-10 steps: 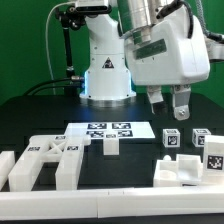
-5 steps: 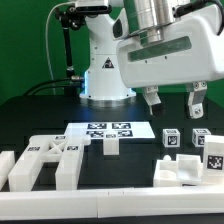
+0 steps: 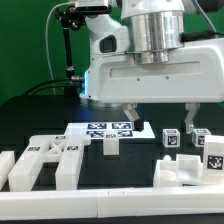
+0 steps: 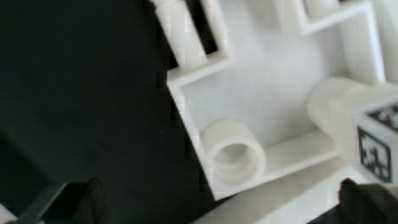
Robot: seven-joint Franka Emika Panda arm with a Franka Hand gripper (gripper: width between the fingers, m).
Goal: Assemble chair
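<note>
The robot's gripper (image 3: 160, 116) hangs over the black table (image 3: 30, 115) with its two fingers (image 3: 130, 112) spread wide apart, and nothing is in them. The chair is not built; its white pieces lie loose on the table. The X-braced panel (image 3: 45, 160) lies at the exterior view's left. A small block (image 3: 110, 146) sits near the middle, just in front of the marker board (image 3: 95, 128). At the exterior view's right stand two little tagged posts (image 3: 172, 138), and a blocky slab piece (image 3: 180, 170) lies in front of them. The big white gripper body hides much of the robot's base (image 3: 100, 70). One finger stands in front of the marker board's end, and the other between the two posts. The wrist view looks down on a flat white piece (image 4: 267, 100) with a round peg (image 4: 237, 152) and a tagged post (image 4: 370, 140) beside it.
</note>
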